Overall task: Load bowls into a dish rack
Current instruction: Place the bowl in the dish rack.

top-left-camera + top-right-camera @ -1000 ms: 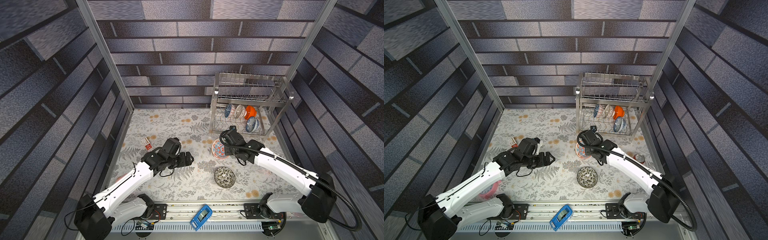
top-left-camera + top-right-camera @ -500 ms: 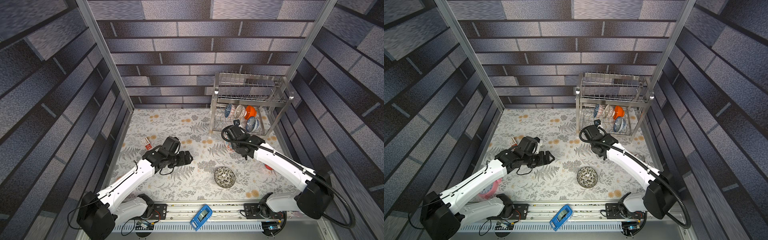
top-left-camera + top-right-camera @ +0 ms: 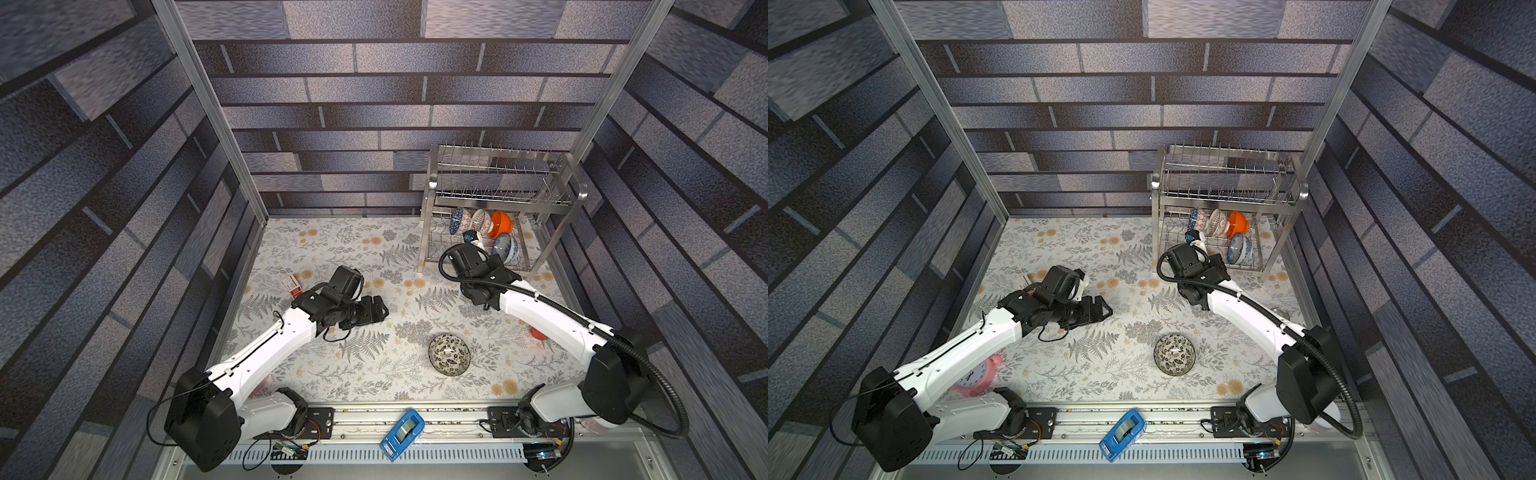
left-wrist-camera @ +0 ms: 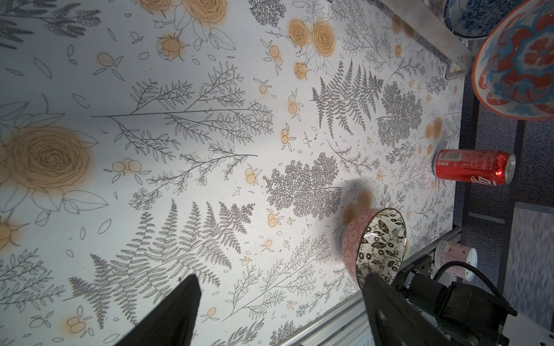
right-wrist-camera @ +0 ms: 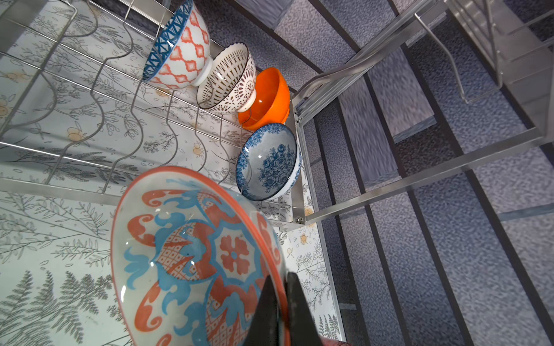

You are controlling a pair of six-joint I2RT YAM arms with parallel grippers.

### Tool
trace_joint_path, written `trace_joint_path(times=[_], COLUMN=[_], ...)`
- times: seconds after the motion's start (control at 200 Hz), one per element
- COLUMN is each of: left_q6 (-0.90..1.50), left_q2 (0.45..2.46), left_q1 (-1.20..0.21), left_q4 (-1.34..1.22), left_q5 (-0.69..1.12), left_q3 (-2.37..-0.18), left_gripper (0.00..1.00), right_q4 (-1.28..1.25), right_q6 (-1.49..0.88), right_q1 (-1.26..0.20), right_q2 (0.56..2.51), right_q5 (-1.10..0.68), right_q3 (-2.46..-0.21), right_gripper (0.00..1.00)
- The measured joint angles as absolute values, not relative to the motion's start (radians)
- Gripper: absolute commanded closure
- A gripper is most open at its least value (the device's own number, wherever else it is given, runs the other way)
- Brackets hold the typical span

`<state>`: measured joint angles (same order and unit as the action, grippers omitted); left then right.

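My right gripper [image 5: 280, 278] is shut on the rim of the red-and-blue medallion bowl [image 5: 192, 257], which hangs tilted just in front of the dish rack's [image 3: 498, 195] lower tier. In that tier stand a blue triangle-rimmed bowl [image 5: 180, 48], a white patterned bowl [image 5: 227, 81], an orange bowl [image 5: 266, 99] and a blue-white floral bowl [image 5: 269, 161]. The black-and-white floral bowl [image 3: 449, 354] sits upright on the mat. My left gripper [image 3: 380, 309] hovers open over the mat left of centre, holding nothing; that bowl [image 4: 380, 245] lies beyond one fingertip.
A red can [image 4: 473, 170] stands upright near the right wall. A pink clock [image 3: 976, 374] sits by the left arm's base, a small red-and-white box [image 3: 293, 286] at the mat's left edge, a blue device [image 3: 402, 432] on the front rail. Walls enclose the cell.
My right arm has lifted the medallion bowl off the mat and carried it back to the rack's front. The left arm has hardly moved.
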<state>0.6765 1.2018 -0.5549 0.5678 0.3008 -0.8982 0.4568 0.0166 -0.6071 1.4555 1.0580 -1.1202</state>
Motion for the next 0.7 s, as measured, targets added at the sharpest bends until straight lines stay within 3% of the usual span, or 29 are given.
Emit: trace_joint_path(times=[0.701], left_q6=[0.669], left_q2=[1.215], left_q1=[-0.528], left_q4=[0.569], left_q5=[0.315], left_q3=[-0.908], left_gripper=[0.13], right_q4=[0.105], right_q6=[0.282], right_q1=[-0.546], right_q2=[1.597], right_q5=[1.163], right_q3=[-1.083], right_gripper=[1.0])
